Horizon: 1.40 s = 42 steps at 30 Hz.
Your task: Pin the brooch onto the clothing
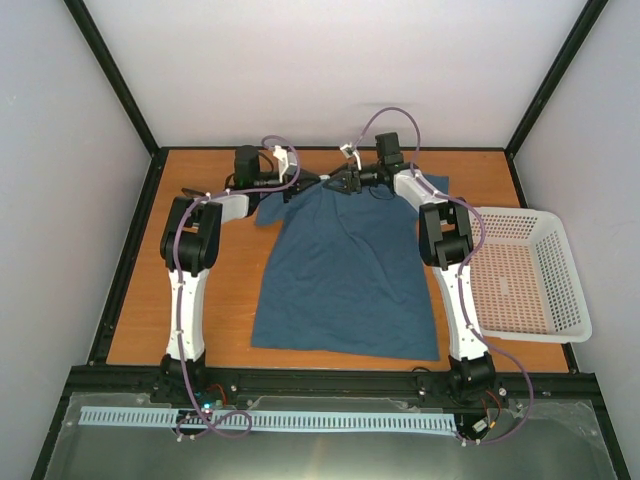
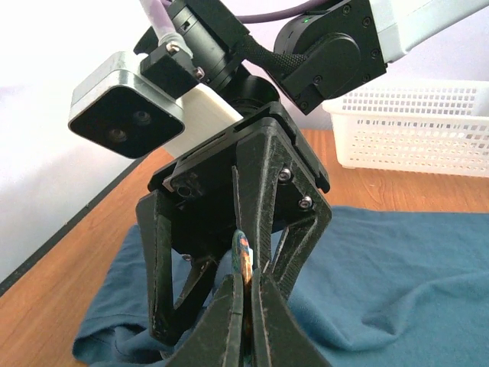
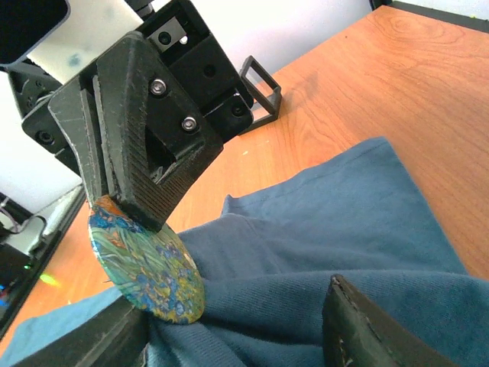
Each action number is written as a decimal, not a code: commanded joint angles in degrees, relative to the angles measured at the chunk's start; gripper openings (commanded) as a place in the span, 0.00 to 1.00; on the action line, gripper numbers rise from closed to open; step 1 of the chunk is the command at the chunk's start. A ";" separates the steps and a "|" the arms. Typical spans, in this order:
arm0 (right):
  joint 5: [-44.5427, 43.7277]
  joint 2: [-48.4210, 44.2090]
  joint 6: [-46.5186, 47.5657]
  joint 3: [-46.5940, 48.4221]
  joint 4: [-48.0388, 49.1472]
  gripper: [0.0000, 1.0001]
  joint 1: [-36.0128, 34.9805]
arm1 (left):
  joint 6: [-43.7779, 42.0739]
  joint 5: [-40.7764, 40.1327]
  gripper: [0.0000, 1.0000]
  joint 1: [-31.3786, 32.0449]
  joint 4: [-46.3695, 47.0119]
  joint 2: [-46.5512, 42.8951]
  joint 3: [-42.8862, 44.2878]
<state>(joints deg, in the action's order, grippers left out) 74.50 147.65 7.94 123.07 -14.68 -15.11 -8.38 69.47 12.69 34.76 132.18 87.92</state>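
The left fingers [image 2: 220, 330] are clenched on the round flower-painted brooch [image 3: 145, 267], holding it edge-down at the teal T-shirt [image 1: 345, 285] collar on the counter [image 1: 228, 300]; the right fingers [image 3: 370, 336] stand spread, astride bunched fabric

The top camera looks down from high up at the near side and sees the whole table [image 1: 140, 300] and shirt [image 1: 345, 280]. The left wrist camera sits low and very close, facing the right gripper [image 2: 220, 306] and the basket [image 2: 412, 122]. The right wrist camera faces back at the left gripper [image 3: 130, 210]. All 3 share the shirt's neck end.
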 commanded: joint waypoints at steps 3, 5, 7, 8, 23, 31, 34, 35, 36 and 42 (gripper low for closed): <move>0.80 0.19 -6.13 3.46 7.44 0.56 0.68 | -1.42 8.41 0.01 4.03 -4.42 -0.08 1.02; 0.48 0.69 -7.22 4.05 7.73 0.56 0.69 | -1.22 8.07 0.01 4.09 -4.23 0.13 1.14; 0.57 1.29 -9.24 4.82 8.35 0.56 0.81 | -1.76 7.51 0.01 4.23 -4.32 -0.06 0.76; 0.56 1.49 -10.44 5.26 8.59 0.56 0.87 | -1.99 6.99 0.01 4.31 -4.24 -0.24 0.45; 2.45 5.98 -33.07 11.66 16.11 0.56 3.13 | -21.97 -6.27 0.01 8.84 -22.00 -3.37 1.43; 1.22 7.75 -47.70 13.07 25.03 0.54 4.34 | -28.32 -8.77 0.01 9.67 -25.51 -4.94 0.23; 0.02 8.76 -51.87 14.09 26.17 0.53 4.59 | -30.32 -9.62 0.01 9.79 -21.53 -7.11 -4.09; 0.10 9.07 -52.85 14.41 26.96 0.53 4.57 | -30.40 -10.07 0.01 9.89 -17.76 -7.99 -6.92; -0.12 9.21 -52.63 14.63 26.37 0.52 4.49 | -29.52 -10.46 0.01 9.90 -15.86 -8.39 -7.87; -3.52 4.07 -29.14 10.17 8.71 0.61 4.48 | -17.39 -13.48 0.01 8.97 -14.31 -5.83 -3.19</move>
<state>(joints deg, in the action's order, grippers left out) 82.43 157.01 -34.04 133.27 1.96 -12.08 -33.98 46.26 17.67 25.52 124.03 84.73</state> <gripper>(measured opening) 0.584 0.038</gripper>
